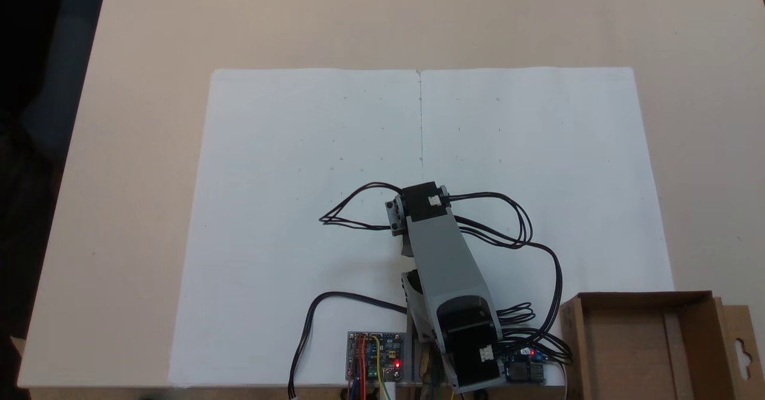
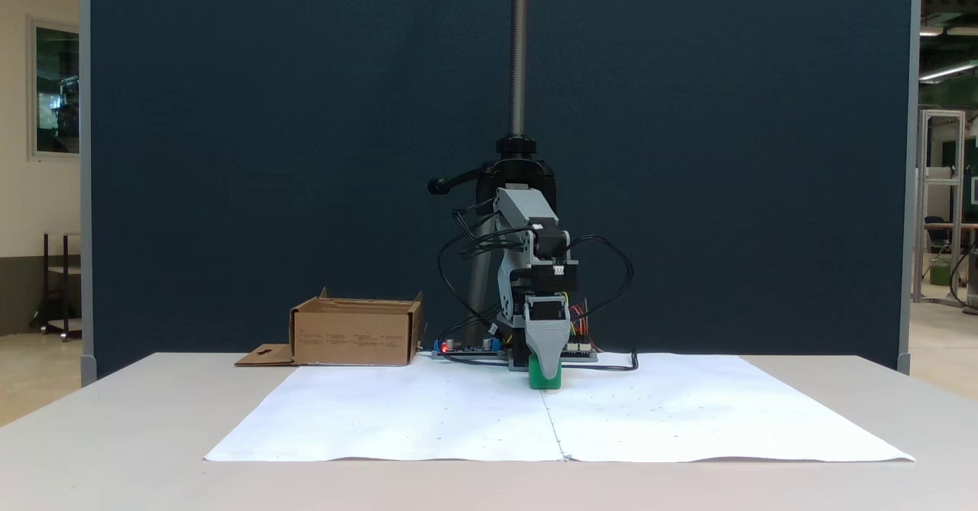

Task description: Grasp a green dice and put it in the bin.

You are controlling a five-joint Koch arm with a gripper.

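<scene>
The green dice (image 2: 537, 380) sits on the white paper in front of the arm's base, near the paper's centre crease. My gripper (image 2: 547, 370) points straight down onto it. One grey finger (image 2: 546, 339) covers most of the cube's front, and the other jaw lies behind it, so the grip cannot be judged. From above, the grey arm (image 1: 445, 256) leans out over that spot. The bin (image 1: 575, 346), a low brown cardboard box (image 2: 351, 335), stands beside the base with its hang-hole flap (image 1: 741, 346) folded outward.
White paper (image 1: 299, 149) covers the middle of the beige table. Black cables (image 1: 352, 211) loop out from the arm on both sides. A circuit board with lit red LEDs (image 1: 376, 357) sits at the base. A metal post (image 2: 519, 53) rises behind the arm.
</scene>
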